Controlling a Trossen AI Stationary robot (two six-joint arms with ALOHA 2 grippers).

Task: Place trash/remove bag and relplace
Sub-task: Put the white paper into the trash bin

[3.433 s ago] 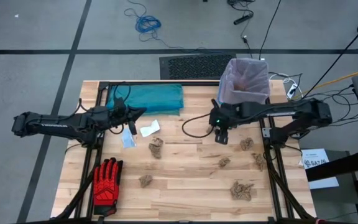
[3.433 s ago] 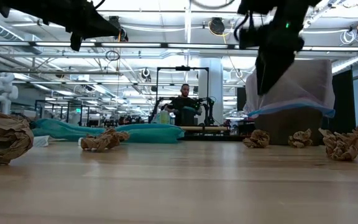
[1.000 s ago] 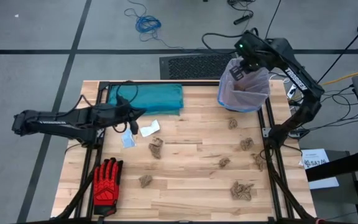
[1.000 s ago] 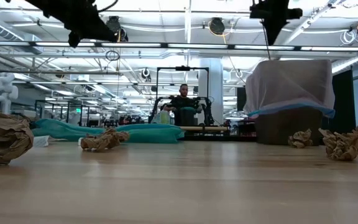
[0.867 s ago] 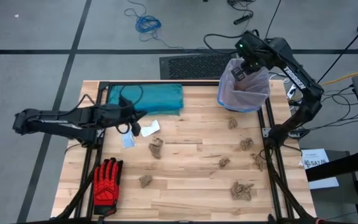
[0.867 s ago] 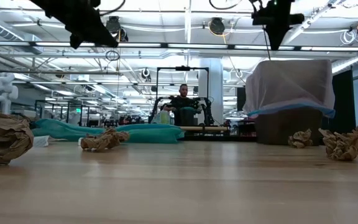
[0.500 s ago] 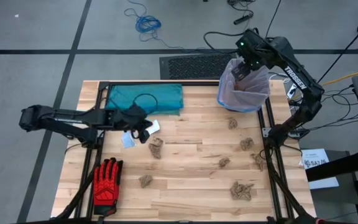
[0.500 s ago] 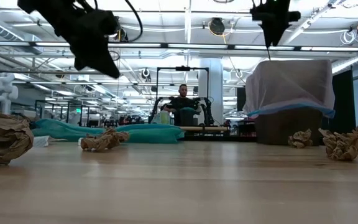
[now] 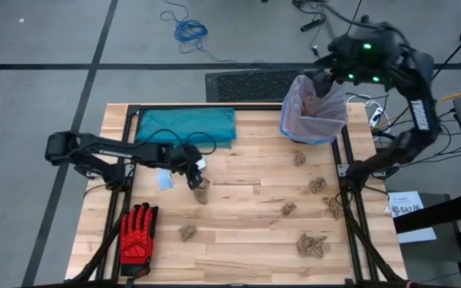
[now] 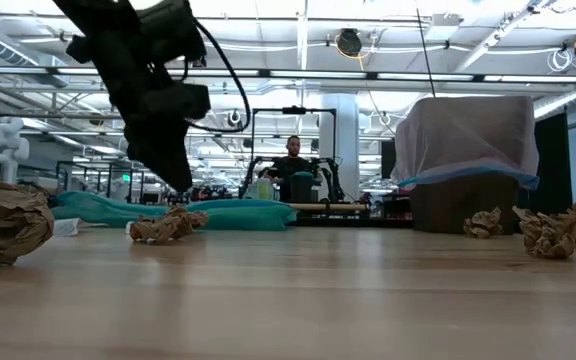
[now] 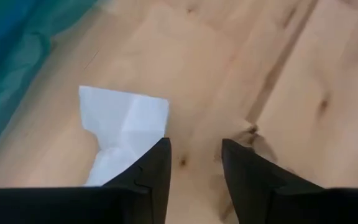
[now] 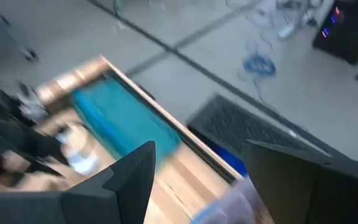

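The left gripper (image 9: 196, 178) is held open just above a paper wad (image 9: 202, 190); the right gripper (image 12: 194, 180) is spread open over the bag (image 9: 317, 112).

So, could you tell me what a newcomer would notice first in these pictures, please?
Probably the bin lined with the pale pink bag at the table's far right corner, with the right claw open above it. Next, the left claw, open, low over a brown paper wad beside a white scrap, and the red glove near the front left.
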